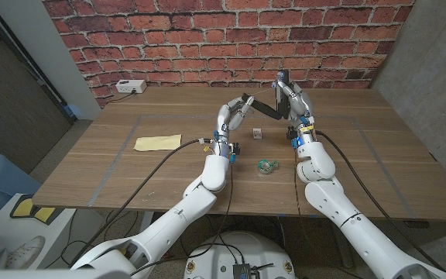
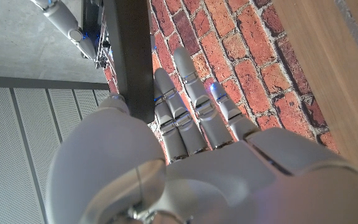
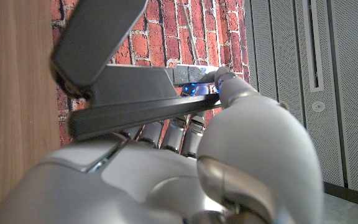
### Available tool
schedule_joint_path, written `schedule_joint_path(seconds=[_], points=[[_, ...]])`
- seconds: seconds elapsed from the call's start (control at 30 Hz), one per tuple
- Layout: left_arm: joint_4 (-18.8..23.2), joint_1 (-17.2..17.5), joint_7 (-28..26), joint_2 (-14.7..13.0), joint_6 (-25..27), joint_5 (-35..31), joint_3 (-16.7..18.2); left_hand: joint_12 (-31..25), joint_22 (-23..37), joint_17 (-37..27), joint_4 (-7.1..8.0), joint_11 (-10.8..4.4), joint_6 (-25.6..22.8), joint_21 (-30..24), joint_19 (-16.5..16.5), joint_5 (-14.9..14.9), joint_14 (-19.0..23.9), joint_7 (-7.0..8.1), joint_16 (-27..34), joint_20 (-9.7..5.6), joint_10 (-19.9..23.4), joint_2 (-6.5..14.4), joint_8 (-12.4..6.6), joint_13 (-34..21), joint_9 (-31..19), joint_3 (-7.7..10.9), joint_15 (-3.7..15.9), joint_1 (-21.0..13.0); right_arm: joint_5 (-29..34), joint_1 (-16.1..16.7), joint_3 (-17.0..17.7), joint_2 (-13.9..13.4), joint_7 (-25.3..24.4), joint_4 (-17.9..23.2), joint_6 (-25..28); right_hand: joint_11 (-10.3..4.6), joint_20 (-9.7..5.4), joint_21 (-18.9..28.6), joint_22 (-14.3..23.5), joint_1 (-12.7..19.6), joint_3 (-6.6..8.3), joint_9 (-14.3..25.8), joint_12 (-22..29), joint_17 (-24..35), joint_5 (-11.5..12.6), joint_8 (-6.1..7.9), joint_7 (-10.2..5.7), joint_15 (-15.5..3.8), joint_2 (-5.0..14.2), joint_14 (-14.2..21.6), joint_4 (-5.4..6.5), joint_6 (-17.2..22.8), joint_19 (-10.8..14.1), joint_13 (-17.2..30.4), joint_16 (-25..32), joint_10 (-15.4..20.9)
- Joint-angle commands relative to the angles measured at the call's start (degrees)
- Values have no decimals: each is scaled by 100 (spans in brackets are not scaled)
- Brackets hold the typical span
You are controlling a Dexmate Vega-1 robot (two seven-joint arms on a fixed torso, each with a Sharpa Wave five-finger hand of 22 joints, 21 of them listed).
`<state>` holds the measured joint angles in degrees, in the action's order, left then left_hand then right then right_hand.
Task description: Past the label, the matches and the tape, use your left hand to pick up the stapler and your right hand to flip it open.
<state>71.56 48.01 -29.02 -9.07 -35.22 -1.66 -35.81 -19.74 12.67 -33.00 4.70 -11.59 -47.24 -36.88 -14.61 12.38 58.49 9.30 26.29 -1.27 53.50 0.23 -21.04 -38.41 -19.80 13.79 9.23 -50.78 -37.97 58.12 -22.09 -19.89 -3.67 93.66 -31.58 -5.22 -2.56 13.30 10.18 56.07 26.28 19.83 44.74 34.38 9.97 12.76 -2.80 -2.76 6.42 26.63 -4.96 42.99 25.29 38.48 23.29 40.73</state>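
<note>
my left robot hand (image 1: 233,111) gripped the stapler (image 1: 263,108) above the far desk (image 1: 169,167) | my right robot hand (image 1: 292,99) clamped its upright base | stapler hinged open

The stapler (image 1: 265,107) is partly covered by both hands; the small box (image 1: 258,133) near it is too small to read.
</note>
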Motion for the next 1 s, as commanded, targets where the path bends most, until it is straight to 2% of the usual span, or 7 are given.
schedule_joint_path(seconds=[0.03, 0.1, 0.17, 0.3, 1.0], points=[[-245, -33, 357, 142, -339, 586, 56, -51, 12, 163, -939, -25, -6, -82, -71, 34, 88, 3, -135, -130, -61, 979, -9, -60, 13, 981, 439, -1035, -175, -33, 25, 124, 13, -11, 33, -510, -163, -20, 27, 433, 35, 27, 0, 44, -9, -15, -362, -1075, 480, 73, 72, 327, 9, 14, 13, 474], [-292, -34, 386, 181, -393, 651, 74, -49, 2, 279, -941, -24, -1, -98, -61, 34, 62, 10, -259, -155, -66, 968, -9, -74, 9, 986, 442, -1030, -176, -37, 30, 135, 2, -9, 31, -519, -161, -19, 32, 432, 30, 28, 5, 58, -8, -16, -363, -1077, 482, 80, 72, 327, 4, 21, 18, 474], [-299, -12, 408, 213, -436, 738, 108, 36, -36, 507, -934, -14, -76, -124, -70, 37, 68, 9, -472, -274, -38, 952, -26, 38, 45, 992, 442, -1010, -137, -40, 42, 141, -52, -2, 36, -516, -166, -13, 38, 431, 25, 29, 8, 74, -7, -16, -369, -1077, 484, 89, 73, 331, 12, 22, 25, 475], [-332, 4, 460, 259, -534, 838, 155, 91, -63, 646, -937, -12, -89, -131, -63, 40, 65, 27, -599, -302, 10, 940, -24, 122, 68, 994, 446, -1004, -185, -31, 59, 145, -55, 12, 54, -531, -185, 0, 46, 433, 20, 32, 6, 96, -6, -20, -372, -1079, 483, 96, 70, 328, 33, 9, 30, 485], [-137, 229, 658, 353, -778, 1110, 336, 158, -134, 901, -991, -13, -147, -112, 37, 69, 215, 67, -803, -164, 158, 913, -25, 151, 152, 986, 452, -1034, -428, -18, 129, 205, 50, -34, 26, -531, -200, 37, 75, 453, 16, 41, 11, 191, -1, -29, -375, -1084, 487, 140, 54, 339, 60, -12, 42, 504]])
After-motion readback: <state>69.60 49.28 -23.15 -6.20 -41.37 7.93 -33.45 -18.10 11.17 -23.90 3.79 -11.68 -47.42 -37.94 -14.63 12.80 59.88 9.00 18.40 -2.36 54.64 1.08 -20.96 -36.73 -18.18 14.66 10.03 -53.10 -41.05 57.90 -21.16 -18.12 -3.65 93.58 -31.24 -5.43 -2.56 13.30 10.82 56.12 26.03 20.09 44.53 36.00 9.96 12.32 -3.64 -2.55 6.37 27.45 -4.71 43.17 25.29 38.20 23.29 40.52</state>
